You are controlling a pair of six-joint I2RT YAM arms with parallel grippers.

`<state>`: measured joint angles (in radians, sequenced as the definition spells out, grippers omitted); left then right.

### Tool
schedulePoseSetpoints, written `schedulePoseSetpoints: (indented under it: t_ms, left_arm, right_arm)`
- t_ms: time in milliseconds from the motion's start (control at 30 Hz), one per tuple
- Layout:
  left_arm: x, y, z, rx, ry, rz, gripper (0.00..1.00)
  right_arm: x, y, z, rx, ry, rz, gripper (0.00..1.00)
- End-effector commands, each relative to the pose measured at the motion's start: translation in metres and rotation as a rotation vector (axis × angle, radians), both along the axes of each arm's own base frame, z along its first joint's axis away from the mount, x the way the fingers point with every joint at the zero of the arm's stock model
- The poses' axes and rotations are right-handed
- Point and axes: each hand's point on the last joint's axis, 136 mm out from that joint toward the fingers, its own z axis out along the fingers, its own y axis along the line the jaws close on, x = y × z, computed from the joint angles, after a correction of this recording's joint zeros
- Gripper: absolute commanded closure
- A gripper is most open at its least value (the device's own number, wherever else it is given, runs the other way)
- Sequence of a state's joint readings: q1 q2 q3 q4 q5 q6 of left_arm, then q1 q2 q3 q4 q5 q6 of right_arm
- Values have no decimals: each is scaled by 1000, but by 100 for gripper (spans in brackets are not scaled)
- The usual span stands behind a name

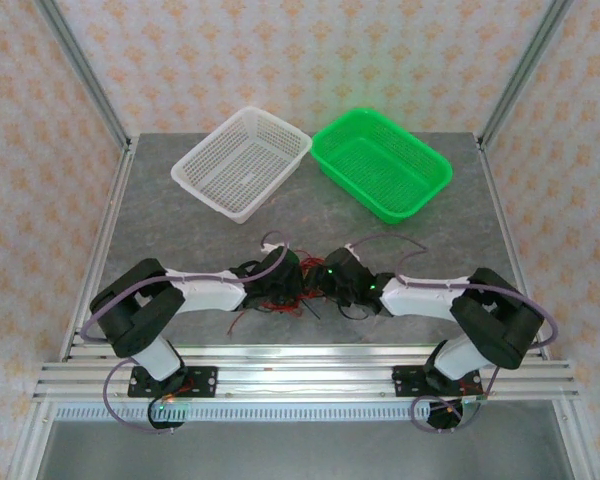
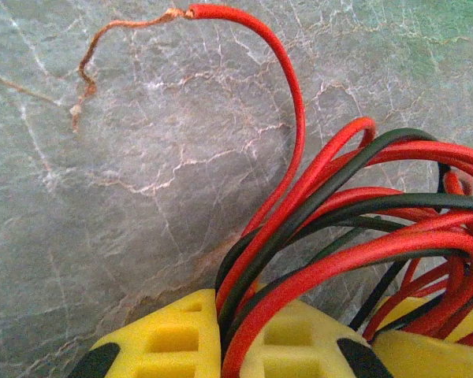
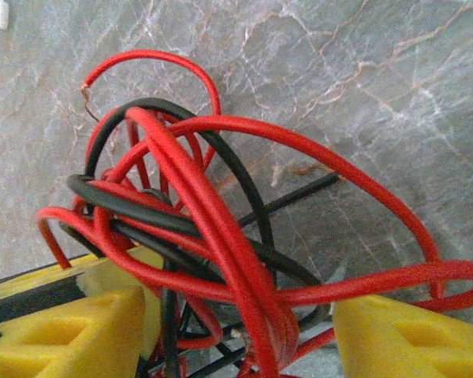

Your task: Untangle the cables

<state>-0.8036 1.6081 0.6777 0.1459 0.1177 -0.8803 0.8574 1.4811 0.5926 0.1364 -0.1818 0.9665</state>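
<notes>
A grey marble-patterned table [image 1: 400, 230] inside a metal frame, seen from above, with a white basket [image 1: 210, 195] and a green basket [image 1: 350, 190] side by side at its far edge. Two robot arms reach inward from the near edge and meet at the middle, where the cables [image 1: 292, 303], a knot of thin red and black wires, lie on the tabletop between them, well apart from the baskets. The left gripper [image 2: 230, 315] is clamped on several red and black strands that pass between its yellow fingers [image 2: 181, 331]. The right gripper [image 3: 240, 331] stands apart, its jaws straddling crossed loops without pinching them. One red wire arcs free of the tangle and ends in a frayed bare copper tip [image 2: 102, 47]. The step appears to be picking a strand to draw out; it would go best if the right gripper closes on a single outer loop and pulls slowly away while the left anchors the bundle, avoiding tightening the knot.
</notes>
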Motion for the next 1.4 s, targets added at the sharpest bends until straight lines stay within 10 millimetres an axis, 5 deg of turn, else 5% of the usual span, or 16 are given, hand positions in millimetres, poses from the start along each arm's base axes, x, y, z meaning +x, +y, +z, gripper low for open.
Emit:
schedulePoseSetpoints:
  t_ms: [0, 233, 333, 533, 633, 1067, 1367]
  left_arm:
    - [3, -9, 25, -99, -41, 10, 100]
    - [-2, -8, 46, -145, -77, -7, 100]
    - [-4, -1, 51, -119, -90, -7, 88]
    - [-5, 19, 65, -32, -146, -2, 51]
    - [-5, 21, 70, -17, -171, -20, 42]
    - [-13, 5, 65, -28, -249, -201, 37]
    - [1, 8, 41, 104, -291, -232, 39]
  right_arm:
    - [5, 4, 1, 13, -17, -21, 50]
    - [12, -3, 0, -38, -65, -21, 87]
    - [14, -9, 2, -81, -97, -11, 100]
    - [19, -18, 13, -199, -174, 98, 100]
    - [19, -17, 19, -230, -205, 189, 100]
    - [8, 4, 27, -207, -264, 479, 100]
    - [15, 6, 34, -209, -272, 527, 100]
